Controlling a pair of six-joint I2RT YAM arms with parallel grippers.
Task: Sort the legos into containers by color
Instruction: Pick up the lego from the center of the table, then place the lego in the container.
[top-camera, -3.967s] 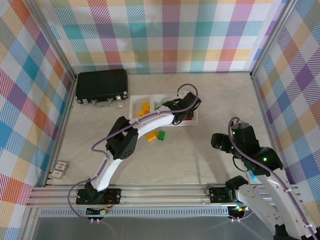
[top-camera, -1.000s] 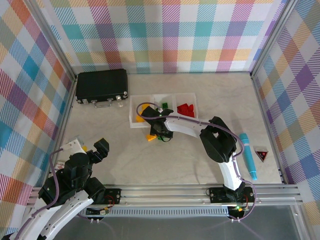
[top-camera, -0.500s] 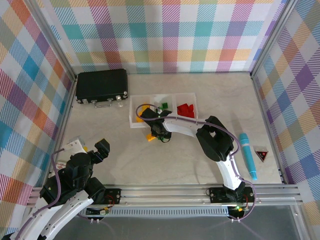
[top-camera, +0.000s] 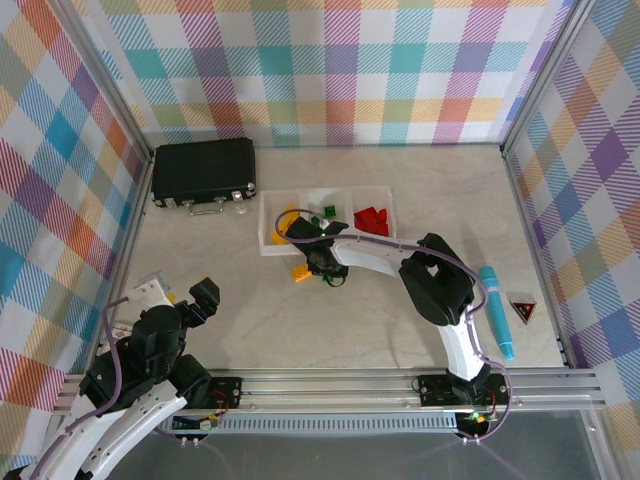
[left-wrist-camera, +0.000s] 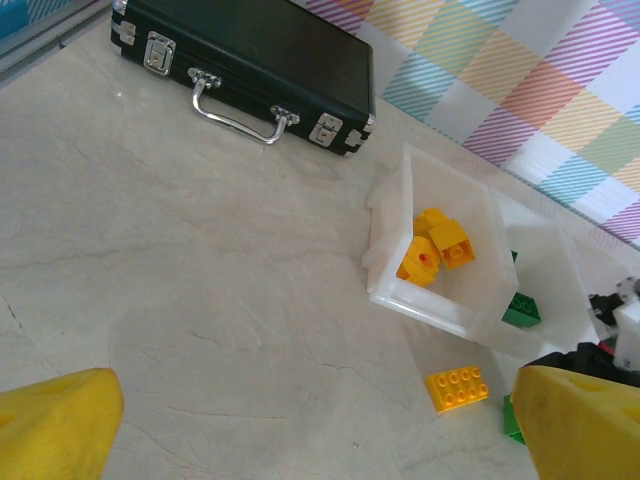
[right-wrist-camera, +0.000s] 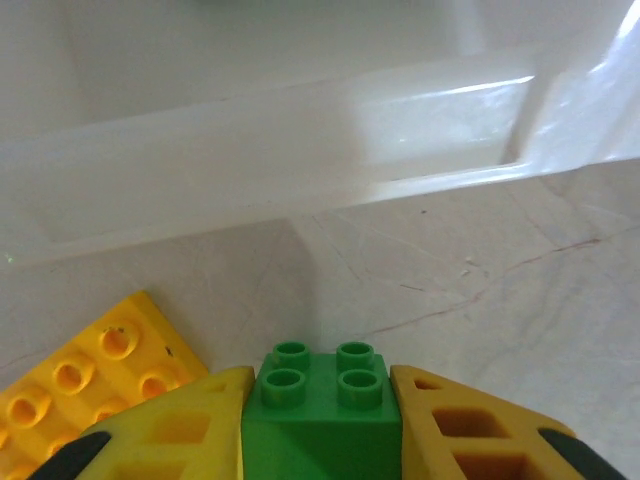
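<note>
From my console the biggest thing is the pale table, with the black case lying in the upper left of the overhead frame. The right arm reaches from lower right up towards centre, and the left arm sits folded in the lower left corner.

The containers stand in a row just right of the case, above centre. The left one holds yellow-orange legos, the middle one a green piece, and the right one red legos. A blue pen lies at the right edge of the frame, well apart from the trays.

The left gripper is released, its yellow fingers spread to the bottom corners of its wrist view with nothing between them. The right gripper sits just below the trays' near wall, clenched around a green lego (both pads press flush on its sides). An orange flat lego lies on the table at lower left in that wrist view, just beside the left finger.
</note>
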